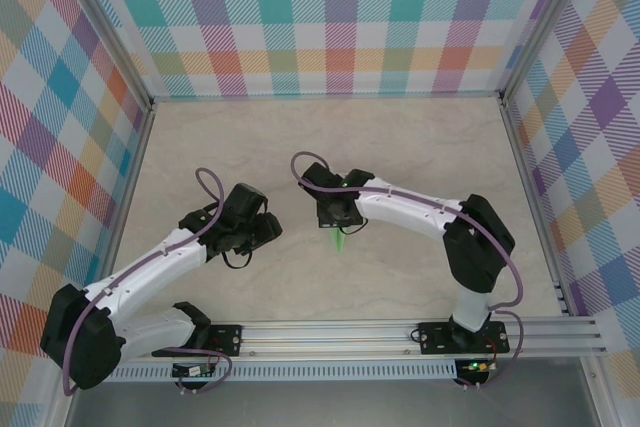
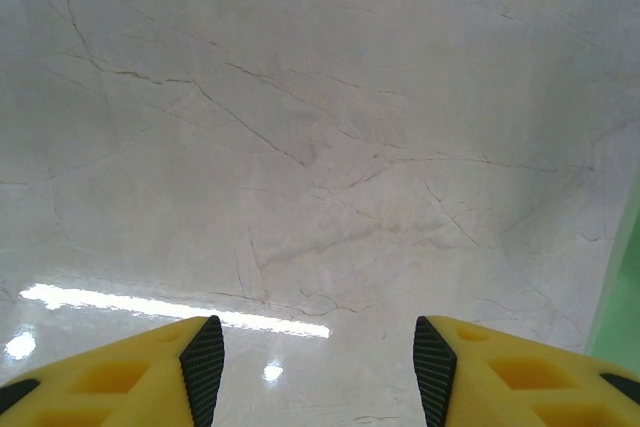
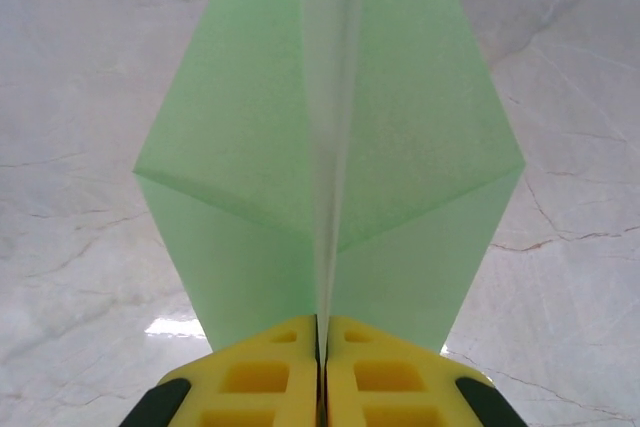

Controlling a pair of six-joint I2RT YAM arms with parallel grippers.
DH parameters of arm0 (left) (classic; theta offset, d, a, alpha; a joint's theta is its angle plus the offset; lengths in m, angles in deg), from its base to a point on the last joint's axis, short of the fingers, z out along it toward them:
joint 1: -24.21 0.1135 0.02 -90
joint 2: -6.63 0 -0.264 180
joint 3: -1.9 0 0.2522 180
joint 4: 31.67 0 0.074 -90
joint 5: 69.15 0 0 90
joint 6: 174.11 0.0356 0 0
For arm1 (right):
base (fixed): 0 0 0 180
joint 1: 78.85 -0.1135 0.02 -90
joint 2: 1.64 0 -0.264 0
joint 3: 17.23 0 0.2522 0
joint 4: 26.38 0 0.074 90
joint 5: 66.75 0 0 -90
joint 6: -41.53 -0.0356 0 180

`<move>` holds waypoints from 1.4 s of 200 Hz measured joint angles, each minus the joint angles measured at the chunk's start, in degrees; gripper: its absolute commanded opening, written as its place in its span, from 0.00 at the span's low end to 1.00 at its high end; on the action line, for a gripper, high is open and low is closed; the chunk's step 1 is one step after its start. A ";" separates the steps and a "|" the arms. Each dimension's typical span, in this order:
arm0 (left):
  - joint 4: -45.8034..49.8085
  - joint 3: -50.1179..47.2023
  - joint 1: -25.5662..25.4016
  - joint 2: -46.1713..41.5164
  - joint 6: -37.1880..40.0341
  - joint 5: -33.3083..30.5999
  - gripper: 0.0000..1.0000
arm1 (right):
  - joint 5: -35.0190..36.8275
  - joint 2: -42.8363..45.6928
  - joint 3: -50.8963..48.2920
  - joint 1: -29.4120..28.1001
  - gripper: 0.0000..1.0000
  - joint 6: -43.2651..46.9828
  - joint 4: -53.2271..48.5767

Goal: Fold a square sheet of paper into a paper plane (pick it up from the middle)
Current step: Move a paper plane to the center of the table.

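The pale green paper plane is a folded sheet with two slanted flaps spreading either side of a raised centre crease. My right gripper is shut on that crease at the near end, its yellow fingers pressed together. From above, a small green tip of the plane shows under the right gripper, mid-table. My left gripper sits just left of it, apart from the paper. In the left wrist view the left gripper is open over bare table, with a green paper edge at the far right.
The pale marble-look tabletop is fenced by plaid walls at the back and both sides. An aluminium rail carrying the arm bases runs along the near edge.
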 measured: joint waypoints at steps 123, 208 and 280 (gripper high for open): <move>0.74 0.00 0.42 1.31 0.02 0.00 0.57 | -2.95 -8.72 0.76 5.99 0.14 2.51 1.70; -0.28 -0.39 0.70 4.76 0.04 0.48 0.57 | -3.76 -9.16 0.70 6.34 0.20 3.32 2.62; -0.59 -0.39 0.70 4.76 0.04 0.61 0.58 | -3.76 -9.16 0.70 6.67 0.23 3.30 2.62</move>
